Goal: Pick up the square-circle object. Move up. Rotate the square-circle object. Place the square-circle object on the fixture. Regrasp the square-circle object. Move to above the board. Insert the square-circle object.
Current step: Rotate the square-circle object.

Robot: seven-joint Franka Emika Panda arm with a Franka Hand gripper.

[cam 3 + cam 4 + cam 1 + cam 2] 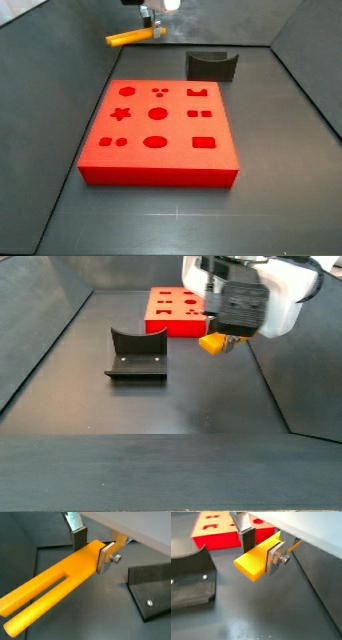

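Yellow-orange plastic was what the gripper [93, 549] had clamped, namely the long slim square-circle object [50, 587], a peg-like bar that split into two prongs at its far end. In a wrist view the flat silver finger [105, 559] with its screw pressed against one side of the bar, and the dark pad [80, 539] of the opposite finger sat on the other side, so the jaws were closed on the piece near its thick end. The other end showed as a blunt square face [251, 564] sticking out past the fingers [276, 559]. In a side view the bar [131, 38] hung roughly level in the air under the gripper [158, 30], well clear of the dark floor [281, 180], poking out sideways from the fingers. Below the hand and off to one side stood the fixture [211, 66], a small dark grey-black bracket with a concave notched top, apart from the bar and not touching it. Further out from the hand lay the board [160, 130], a big flat red rectangular block with star, circle and square cut-outs in its top face. From the opposite side the gripper [225, 338] hung beside the board [174, 311], with the fixture [136, 353] a little way off on the floor.
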